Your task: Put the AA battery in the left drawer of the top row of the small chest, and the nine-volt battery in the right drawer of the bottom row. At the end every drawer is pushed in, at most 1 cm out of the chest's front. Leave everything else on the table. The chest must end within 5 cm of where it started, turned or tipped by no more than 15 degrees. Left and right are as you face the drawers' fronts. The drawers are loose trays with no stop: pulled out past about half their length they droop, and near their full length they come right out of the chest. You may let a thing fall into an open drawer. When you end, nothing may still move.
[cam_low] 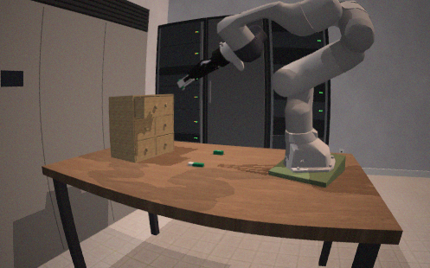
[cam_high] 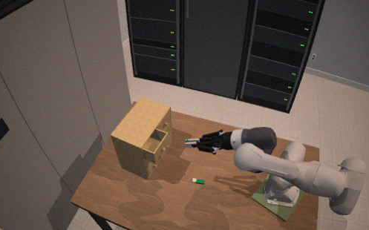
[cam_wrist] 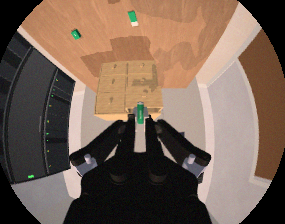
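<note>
One chest, six drawers, with its top-left drawer pulled out to receive. At its 3 o'clock the raised gripper is clamped on one slim piece, likely the AA battery. Two remain on the table: white-tipped piece at 4 o'clock, and blocky piece, probably the nine-volt

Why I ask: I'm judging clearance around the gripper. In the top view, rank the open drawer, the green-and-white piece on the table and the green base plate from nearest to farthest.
From the gripper, shut on a slim green battery:
1. Open drawer, just ahead of it, in the chest's top row.
2. Green-and-white piece, lying on the table toward the near edge.
3. Green base plate, far back under the arm.
</note>
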You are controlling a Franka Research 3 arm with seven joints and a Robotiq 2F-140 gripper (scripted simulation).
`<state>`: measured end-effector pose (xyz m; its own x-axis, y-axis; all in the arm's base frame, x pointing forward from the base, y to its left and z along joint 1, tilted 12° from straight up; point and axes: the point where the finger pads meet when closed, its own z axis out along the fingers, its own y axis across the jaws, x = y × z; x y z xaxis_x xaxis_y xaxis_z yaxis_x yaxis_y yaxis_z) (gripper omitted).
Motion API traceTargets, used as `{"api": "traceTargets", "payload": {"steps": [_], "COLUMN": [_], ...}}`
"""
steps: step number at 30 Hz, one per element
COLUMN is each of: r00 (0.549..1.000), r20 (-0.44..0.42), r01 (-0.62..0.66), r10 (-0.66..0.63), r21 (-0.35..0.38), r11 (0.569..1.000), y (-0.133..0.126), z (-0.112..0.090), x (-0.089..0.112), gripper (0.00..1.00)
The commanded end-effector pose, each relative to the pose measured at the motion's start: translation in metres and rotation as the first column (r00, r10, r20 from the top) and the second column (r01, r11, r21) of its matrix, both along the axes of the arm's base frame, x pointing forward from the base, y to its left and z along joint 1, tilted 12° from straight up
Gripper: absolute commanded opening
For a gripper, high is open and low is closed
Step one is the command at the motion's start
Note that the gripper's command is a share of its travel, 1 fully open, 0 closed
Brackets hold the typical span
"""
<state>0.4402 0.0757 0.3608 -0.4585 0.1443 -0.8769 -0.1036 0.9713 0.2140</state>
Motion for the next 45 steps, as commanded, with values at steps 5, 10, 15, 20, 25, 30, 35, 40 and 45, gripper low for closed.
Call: {"api": "traceTargets", "payload": {"steps": [5,10,15,20,25,30,35,40,45], "r00": [1.000,1.000,1.000,1.000,1.000,1.000,1.000,1.000,1.000], "r20": [0.005,0.003,0.001,0.001,0.001,0.000,-0.001,-0.001,-0.001], "r01": [0.006,0.013,0.019,0.019,0.019,0.023,0.024,0.024,0.024], "r10": [-0.006,-0.013,-0.019,-0.019,-0.019,-0.023,-0.024,-0.024,-0.024], "r21": [-0.008,-0.012,-0.015,-0.015,-0.015,-0.017,-0.018,-0.018,-0.018], "r11": [1.000,1.000,1.000,1.000,1.000,1.000,1.000,1.000,1.000], "y": [-0.0026,-0.0042,-0.0055,-0.0055,-0.0055,-0.0063,-0.0066,-0.0066,-0.0064], "z": [-0.0015,-0.0051,-0.0083,-0.0083,-0.0083,-0.0102,-0.0110,-0.0110,-0.0108], "x": [-0.0009,-0.0027,-0.0043,-0.0043,-0.0043,-0.0053,-0.0056,-0.0048,-0.0024], "gripper": [0.06,0.06,0.06,0.06,0.06,0.06,0.06,0.06,0.06]}}
